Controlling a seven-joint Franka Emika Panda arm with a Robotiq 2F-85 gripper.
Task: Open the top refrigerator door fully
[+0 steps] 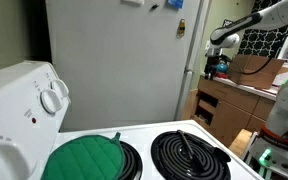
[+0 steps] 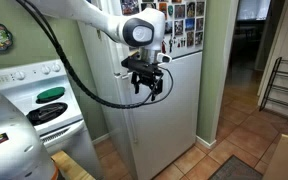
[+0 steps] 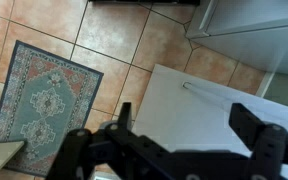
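At the left in an exterior view stands a white electric stove (image 2: 24, 92) with black coil burners. A round green pot holder (image 2: 51, 94) lies on one of them. Just to its right rises the big white fridge (image 2: 174, 125). The top refrigerator door (image 2: 187, 30), a white slab with small photos stuck over its upper part, faces the room.

The black Robotiq gripper (image 2: 149, 90) hangs in front of the fridge's white front, below the photos. Its fingers are spread wide with nothing between them. Whether it touches the front cannot be told.

Right of the fridge come a pale green wall (image 2: 216, 80), a dark doorway (image 2: 246, 40) and terracotta floor tiles (image 2: 234, 130). In the wrist view a patterned rug (image 3: 46, 95) lies on the tiles.
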